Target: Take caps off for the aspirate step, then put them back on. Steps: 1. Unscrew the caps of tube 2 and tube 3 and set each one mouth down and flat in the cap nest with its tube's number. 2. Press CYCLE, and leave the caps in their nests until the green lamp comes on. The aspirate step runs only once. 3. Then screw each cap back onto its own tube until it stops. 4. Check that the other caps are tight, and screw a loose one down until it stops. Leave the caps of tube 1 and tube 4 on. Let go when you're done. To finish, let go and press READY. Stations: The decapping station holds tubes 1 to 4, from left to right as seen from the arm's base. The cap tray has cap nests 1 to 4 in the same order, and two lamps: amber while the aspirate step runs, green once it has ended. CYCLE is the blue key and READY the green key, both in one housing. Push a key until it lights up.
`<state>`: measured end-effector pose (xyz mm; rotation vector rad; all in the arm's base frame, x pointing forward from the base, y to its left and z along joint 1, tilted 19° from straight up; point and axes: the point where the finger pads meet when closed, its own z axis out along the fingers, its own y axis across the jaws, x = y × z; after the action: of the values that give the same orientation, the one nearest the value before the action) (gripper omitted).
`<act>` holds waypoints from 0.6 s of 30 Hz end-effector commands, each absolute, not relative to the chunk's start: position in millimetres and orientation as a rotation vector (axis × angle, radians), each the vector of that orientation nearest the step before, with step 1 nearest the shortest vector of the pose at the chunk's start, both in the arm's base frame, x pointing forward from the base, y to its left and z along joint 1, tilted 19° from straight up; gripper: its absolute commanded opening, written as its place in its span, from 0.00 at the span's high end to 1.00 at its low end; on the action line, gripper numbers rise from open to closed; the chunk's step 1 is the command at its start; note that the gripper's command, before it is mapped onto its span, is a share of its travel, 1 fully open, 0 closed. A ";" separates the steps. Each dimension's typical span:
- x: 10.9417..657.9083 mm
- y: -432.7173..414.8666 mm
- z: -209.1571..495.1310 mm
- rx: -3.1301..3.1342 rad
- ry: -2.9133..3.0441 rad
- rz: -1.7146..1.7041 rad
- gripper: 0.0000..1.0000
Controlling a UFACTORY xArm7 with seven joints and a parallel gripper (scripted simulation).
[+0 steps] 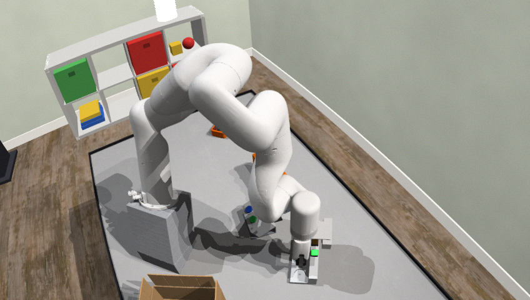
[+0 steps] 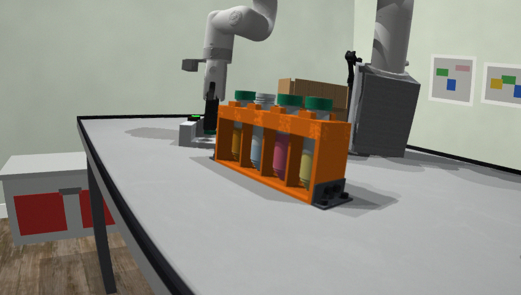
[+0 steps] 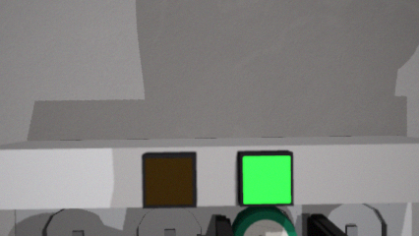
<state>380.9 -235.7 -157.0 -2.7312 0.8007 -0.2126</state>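
Note:
The cap tray (image 1: 307, 262) lies near the table's front, and its green lamp (image 3: 266, 178) is lit while the amber lamp (image 3: 169, 179) is dark. A green cap (image 3: 264, 224) sits in nest 3, below the green lamp. My gripper (image 3: 271, 228) is down over the tray, with a finger on each side of this cap and a gap at both sides; it is open. In the exterior view the gripper (image 2: 210, 122) reaches down behind the orange rack (image 2: 281, 145). Tube 3 (image 2: 264, 98) stands uncapped; the other three tubes carry green caps.
The key housing (image 1: 254, 222) with the blue key (image 1: 248, 209) and the green key (image 1: 252, 219) sits left of the tray, partly under my arm. An orange meter (image 1: 218, 130) lies farther back. A cardboard box (image 1: 182, 287) stands at the front edge. The other nests (image 3: 169, 226) look empty.

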 end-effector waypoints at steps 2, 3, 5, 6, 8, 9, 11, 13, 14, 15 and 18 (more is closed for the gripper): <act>382.0 -236.9 -158.3 -2.733 0.803 -0.218 0.54; 382.1 -236.7 -158.8 -2.733 0.803 -0.218 0.54; 382.2 -236.4 -159.8 -2.733 0.803 -0.218 0.54; 382.3 -236.3 -160.3 -2.733 0.803 -0.218 0.54; 382.5 -236.0 -161.2 -2.733 0.803 -0.218 0.54; 382.6 -235.9 -161.7 -2.733 0.803 -0.218 0.54; 382.8 -235.7 -162.6 -2.733 0.803 -0.218 0.54; 382.9 -235.5 -163.1 -2.733 0.803 -0.218 0.54; 382.9 -235.5 -163.1 -2.733 0.803 -0.218 0.54; 382.9 -235.5 -163.1 -2.733 0.803 -0.218 0.54; 382.9 -235.5 -163.1 -2.733 0.803 -0.218 0.54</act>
<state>382.0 -233.4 -164.0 -2.7311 0.8007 -0.2125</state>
